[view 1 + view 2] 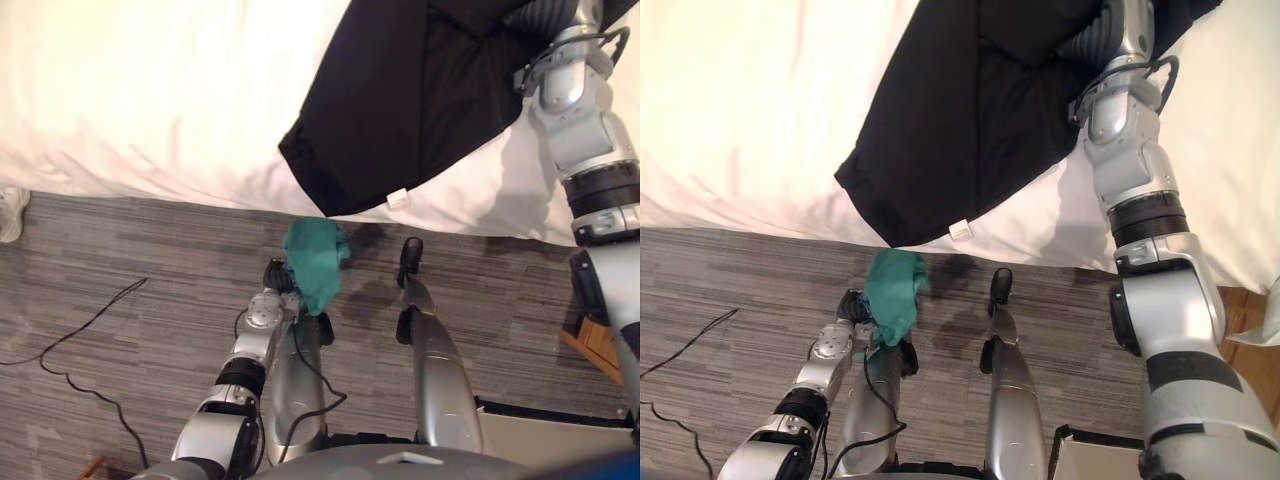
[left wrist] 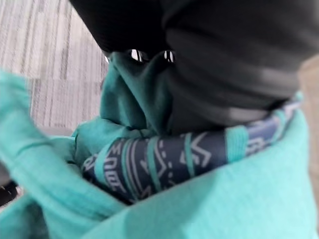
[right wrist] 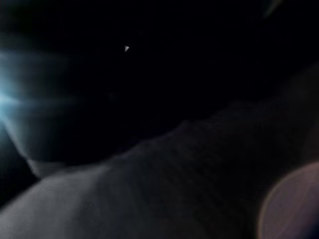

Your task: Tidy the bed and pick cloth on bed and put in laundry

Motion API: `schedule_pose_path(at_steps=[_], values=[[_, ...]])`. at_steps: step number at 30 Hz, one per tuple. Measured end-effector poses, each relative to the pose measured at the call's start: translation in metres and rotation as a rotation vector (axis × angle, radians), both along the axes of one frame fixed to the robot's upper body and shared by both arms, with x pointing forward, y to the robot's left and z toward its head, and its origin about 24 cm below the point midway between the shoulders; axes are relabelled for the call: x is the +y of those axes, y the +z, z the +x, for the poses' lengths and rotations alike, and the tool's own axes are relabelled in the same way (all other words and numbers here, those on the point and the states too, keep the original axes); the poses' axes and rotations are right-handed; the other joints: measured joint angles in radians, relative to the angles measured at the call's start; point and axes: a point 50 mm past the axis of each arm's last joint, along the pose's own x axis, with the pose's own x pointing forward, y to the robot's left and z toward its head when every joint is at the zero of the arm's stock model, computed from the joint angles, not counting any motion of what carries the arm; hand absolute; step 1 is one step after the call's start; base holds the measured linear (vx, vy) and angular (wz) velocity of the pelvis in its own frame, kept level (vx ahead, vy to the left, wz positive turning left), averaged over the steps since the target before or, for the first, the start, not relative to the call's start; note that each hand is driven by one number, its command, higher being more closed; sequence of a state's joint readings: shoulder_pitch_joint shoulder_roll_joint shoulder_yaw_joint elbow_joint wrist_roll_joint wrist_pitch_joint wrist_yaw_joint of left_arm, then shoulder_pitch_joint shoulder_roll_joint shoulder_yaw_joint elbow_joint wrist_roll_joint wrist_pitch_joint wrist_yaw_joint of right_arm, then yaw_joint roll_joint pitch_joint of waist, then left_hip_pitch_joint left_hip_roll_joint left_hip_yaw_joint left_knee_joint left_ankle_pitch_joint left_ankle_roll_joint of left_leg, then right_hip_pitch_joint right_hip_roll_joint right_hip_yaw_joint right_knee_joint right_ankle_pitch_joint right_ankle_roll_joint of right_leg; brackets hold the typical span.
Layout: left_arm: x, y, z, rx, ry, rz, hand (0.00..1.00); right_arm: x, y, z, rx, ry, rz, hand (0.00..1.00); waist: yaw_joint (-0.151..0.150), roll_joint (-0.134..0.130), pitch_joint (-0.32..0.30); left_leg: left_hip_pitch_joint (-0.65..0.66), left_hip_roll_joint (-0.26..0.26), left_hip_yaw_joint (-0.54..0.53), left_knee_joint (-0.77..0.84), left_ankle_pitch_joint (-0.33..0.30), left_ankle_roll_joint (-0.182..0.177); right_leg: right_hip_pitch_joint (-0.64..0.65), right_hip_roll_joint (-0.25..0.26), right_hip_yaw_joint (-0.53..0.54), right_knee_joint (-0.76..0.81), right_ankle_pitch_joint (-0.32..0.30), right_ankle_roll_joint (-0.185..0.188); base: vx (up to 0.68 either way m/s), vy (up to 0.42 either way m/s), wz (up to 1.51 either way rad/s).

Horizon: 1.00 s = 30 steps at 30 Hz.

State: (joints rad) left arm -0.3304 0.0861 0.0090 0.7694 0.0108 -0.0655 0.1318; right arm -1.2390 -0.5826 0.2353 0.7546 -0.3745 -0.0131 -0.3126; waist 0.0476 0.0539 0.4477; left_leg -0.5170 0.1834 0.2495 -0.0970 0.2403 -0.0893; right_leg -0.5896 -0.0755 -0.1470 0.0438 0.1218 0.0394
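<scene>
Black cloth [image 1: 400,110] diagonal across bed [image 1: 150,100]

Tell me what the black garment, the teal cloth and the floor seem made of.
Black garment: soft matte fabric, likely a knit jersey; it drapes and folds, with stitched hems.
Teal cloth: soft knit, probably cotton; it bunches, with a patterned navy band.
Floor: grey striped low-pile carpet, or possibly printed vinyl.

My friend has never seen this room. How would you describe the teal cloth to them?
Start at the white bed, then look below its edge, over the grey floor. There the left hand holds a bunched teal cloth, far smaller and brighter than the black garment on the bed.
</scene>
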Motion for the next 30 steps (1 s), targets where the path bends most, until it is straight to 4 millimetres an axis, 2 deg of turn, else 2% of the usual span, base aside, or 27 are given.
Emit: schedule_pose_path(at_steps=[5, 8, 12, 14, 15, 17, 18, 19, 20, 22, 23, 25, 26, 28, 30], values=[[-0.001, -0.002, -0.001, 0.007, -0.001, -0.003, 1.00, 0.005, -0.013, 0.006, 0.046, 0.033, 0.063, 1.00, 0.000, 0.000, -0.002, 0.026, 0.010, -0.008, 0.000, 0.003, -0.005, 0.010, 0.006, -0.008, 0.042, -0.024, -0.013, -0.01, -0.021, 0.00], [-0.002, -0.006, -0.003, 0.030, -0.001, -0.003, 1.00, 0.005, -0.039, 0.009, 0.102, 0.042, 0.103, 1.00, 0.000, -0.001, -0.004, 0.067, 0.010, -0.010, 0.000, 0.002, -0.007, 0.050, 0.005, -0.009, 0.050, -0.035, -0.013, 0.00, 0.000, 0.01], [0.000, -0.015, -0.011, 0.070, 0.002, 0.007, 1.00, 0.014, -0.098, 0.009, 0.226, 0.075, 0.169, 1.00, 0.000, -0.011, -0.050, 0.120, 0.013, -0.010, 0.000, -0.006, -0.015, 0.095, 0.005, -0.014, 0.074, -0.062, -0.014, 0.02, -0.009, 0.02], [0.002, -0.019, -0.016, 0.088, 0.003, 0.016, 1.00, 0.029, -0.144, -0.002, 0.309, 0.133, 0.249, 1.00, 0.000, -0.014, -0.055, 0.192, 0.015, -0.009, 0.001, -0.021, -0.022, 0.159, 0.004, -0.016, 0.091, -0.088, -0.012, 0.05, -0.014, -0.03], [0.002, -0.022, -0.019, 0.097, 0.005, 0.016, 1.00, 0.033, -0.156, -0.006, 0.332, 0.149, 0.273, 1.00, -0.001, -0.016, -0.065, 0.206, 0.015, -0.009, 0.001, -0.027, -0.024, 0.169, 0.004, -0.015, 0.098, -0.099, -0.010, 0.06, -0.018, -0.06], [0.007, -0.035, -0.035, 0.153, 0.012, 0.034, 1.00, 0.051, -0.212, -0.032, 0.440, 0.205, 0.375, 1.00, -0.004, -0.022, -0.127, 0.243, 0.018, -0.006, 0.006, -0.044, -0.029, 0.201, 0.005, -0.014, 0.111, -0.124, -0.009, 0.10, -0.022, -0.06], [0.008, -0.038, -0.039, 0.166, 0.015, 0.038, 1.00, 0.056, -0.226, -0.040, 0.470, 0.222, 0.416, 1.00, -0.004, -0.024, -0.138, 0.255, 0.019, -0.005, 0.011, -0.051, -0.030, 0.211, 0.005, -0.013, 0.113, -0.130, -0.009, 0.12, -0.019, -0.10], [0.010, -0.046, -0.049, 0.202, 0.033, 0.033, 1.00, 0.065, -0.252, -0.057, 0.537, 0.255, 0.489, 1.00, -0.006, -0.028, -0.165, 0.275, 0.021, 0.003, 0.017, -0.065, -0.030, 0.230, 0.007, -0.008, 0.114, -0.140, -0.010, 0.10, -0.006, -0.13], [0.012, -0.050, -0.055, 0.223, 0.052, 0.024, 1.00, 0.068, -0.264, -0.066, 0.572, 0.269, 0.521, 1.00, -0.007, -0.032, -0.183, 0.284, 0.021, 0.012, 0.021, -0.072, -0.033, 0.237, 0.008, -0.004, 0.112, -0.142, -0.009, 0.12, 0.000, -0.23], [0.017, -0.069, -0.083, 0.319, 0.113, -0.006, 1.00, 0.083, -0.308, -0.101, 0.732, 0.330, 0.641, 1.00, -0.014, -0.040, -0.241, 0.335, 0.020, 0.033, 0.035, -0.105, -0.033, 0.293, 0.015, 0.023, 0.083, -0.147, 0.002, 0.14, 0.021, -0.30], [0.018, -0.074, -0.091, 0.346, 0.114, 0.002, 1.00, 0.085, -0.318, -0.109, 0.777, 0.340, 0.657, 1.00, -0.016, -0.043, -0.257, 0.350, 0.019, 0.042, 0.035, -0.112, -0.033, 0.306, 0.017, 0.030, 0.075, -0.147, 0.005, 0.14, 0.047, -0.34], [0.023, -0.087, -0.114, 0.431, 0.126, 0.021, 1.00, 0.089, -0.354, -0.140, 0.943, 0.366, 0.721, 1.00, -0.031, -0.059, -0.294, 0.400, 0.012, 0.065, 0.041, -0.141, -0.030, 0.363, 0.017, 0.051, 0.035, -0.135, 0.015, 0.12, 0.062, -0.31], [0.024, -0.091, -0.120, 0.450, 0.135, 0.019, 1.00, 0.089, -0.363, -0.149, 0.985, 0.362, 0.741, 1.00, -0.033, -0.063, -0.298, 0.410, 0.010, 0.070, 0.045, -0.148, -0.029, 0.375, 0.015, 0.055, 0.025, -0.131, 0.017, 0.08, 0.074, -0.21], [0.025, -0.099, -0.135, 0.507, 0.141, 0.018, 1.00, 0.083, -0.394, -0.179, 1.133, 0.328, 0.784, 1.00, -0.046, -0.074, -0.312, 0.446, -0.005, 0.074, 0.048, -0.168, -0.023, 0.429, 0.003, 0.060, -0.017, -0.114, 0.026, 0.07, 0.085, -0.07], [0.027, -0.102, -0.143, 0.528, 0.143, 0.024, 1.00, 0.079, -0.415, -0.201, 1.238, 0.290, 0.808, 1.00, -0.051, -0.078, -0.321, 0.467, -0.013, 0.074, 0.047, -0.175, -0.021, 0.462, -0.003, 0.060, -0.041, -0.105, 0.032, 0.06, 0.074, 0.02]])
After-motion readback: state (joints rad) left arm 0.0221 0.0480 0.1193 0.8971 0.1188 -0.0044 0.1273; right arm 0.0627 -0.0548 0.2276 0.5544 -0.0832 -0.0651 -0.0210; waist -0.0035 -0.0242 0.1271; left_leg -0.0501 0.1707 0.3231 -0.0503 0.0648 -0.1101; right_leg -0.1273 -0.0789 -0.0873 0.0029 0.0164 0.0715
